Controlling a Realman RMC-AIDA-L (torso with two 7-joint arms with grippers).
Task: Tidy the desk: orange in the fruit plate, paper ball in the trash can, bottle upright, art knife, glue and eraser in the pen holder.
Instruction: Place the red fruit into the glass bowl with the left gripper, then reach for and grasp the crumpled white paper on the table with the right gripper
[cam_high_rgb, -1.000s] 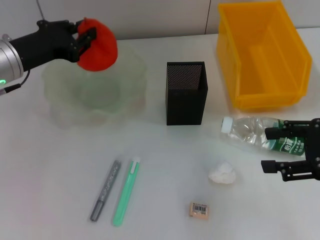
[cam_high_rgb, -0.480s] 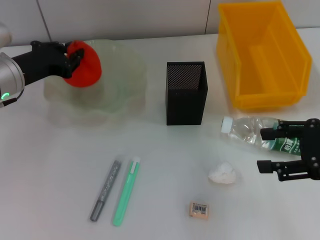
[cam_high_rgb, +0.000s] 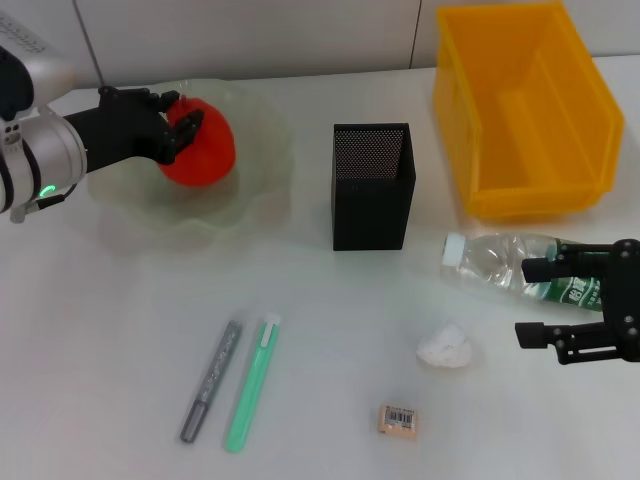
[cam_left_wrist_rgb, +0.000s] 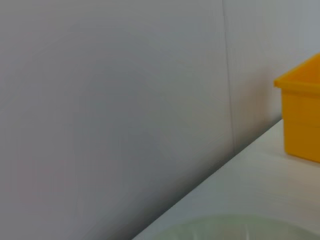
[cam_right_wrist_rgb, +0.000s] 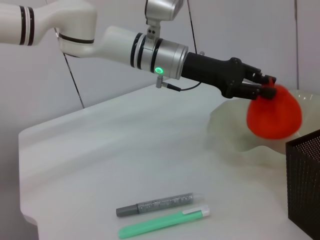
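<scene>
The left claw (cam_high_rgb: 178, 128) grips the orange (cam_high_rgb: 203, 145) low inside the plate (cam_high_rgb: 262, 190), ready to release it there, while the right claw (cam_high_rgb: 548, 300) waits spread beside the toppled bottle (cam_high_rgb: 490, 262).

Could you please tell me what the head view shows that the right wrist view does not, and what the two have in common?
Only the head view shows the trash can, the lying bottle, the paper ball, the eraser and the open right gripper by the bottle. Only the right wrist view shows the left arm's white upper links. Both show the left gripper on the orange at the fruit plate, the pen holder, and the grey pen beside the green one.
</scene>
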